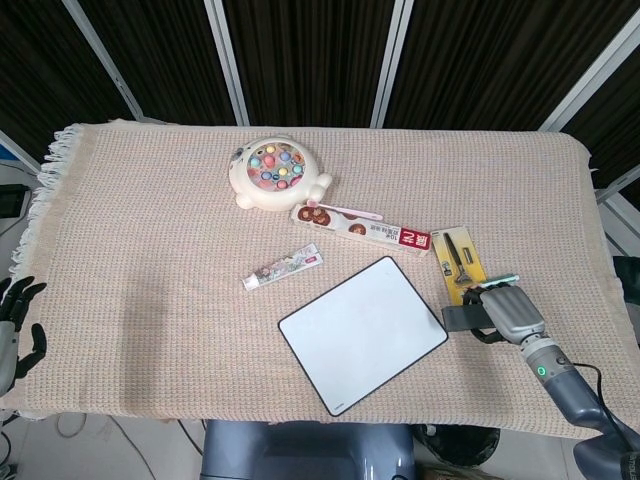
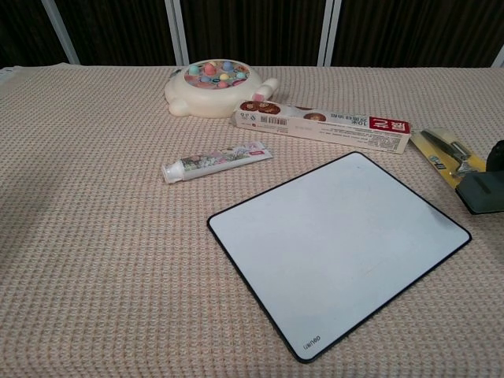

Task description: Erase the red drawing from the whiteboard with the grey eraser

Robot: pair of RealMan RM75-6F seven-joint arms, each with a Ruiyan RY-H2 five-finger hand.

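The whiteboard point(image 1: 362, 332) point(image 2: 339, 247) lies near the table's front edge with a plain white face; no red drawing shows on it. My right hand point(image 1: 507, 314) holds the grey eraser point(image 1: 462, 318) point(image 2: 482, 194) to the right of the board, off its surface. In the chest view only the eraser and a dark bit of the hand show at the right border. My left hand point(image 1: 14, 325) hangs at the far left, over the table's edge, fingers spread and holding nothing.
A toy fishing game point(image 1: 276, 174), a long red-and-white box point(image 1: 365, 229), a toothpaste tube point(image 1: 283, 268) and a yellow card with a tool point(image 1: 459, 261) lie behind and beside the board. The beige woven cloth point(image 1: 150, 250) covers the table.
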